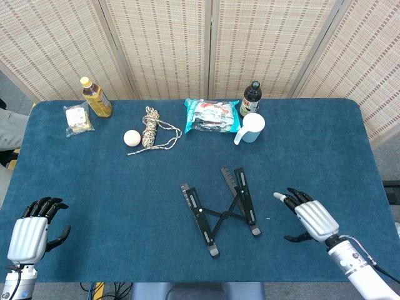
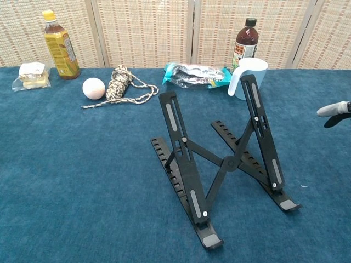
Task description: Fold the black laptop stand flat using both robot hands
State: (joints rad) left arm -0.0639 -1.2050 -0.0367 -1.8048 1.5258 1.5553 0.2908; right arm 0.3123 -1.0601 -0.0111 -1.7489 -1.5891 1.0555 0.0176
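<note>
Laptop stand point(image 1: 220, 208) upright mid-table; right hand point(image 1: 309, 216) near, apart.

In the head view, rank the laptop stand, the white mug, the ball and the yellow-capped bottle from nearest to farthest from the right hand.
From the right hand, in the head view:
1. Laptop stand, just to its left at mid-table.
2. White mug, toward the far edge, beside the dark bottle.
3. Ball, far side, left of centre by the rope.
4. Yellow-capped bottle, far left corner.
</note>
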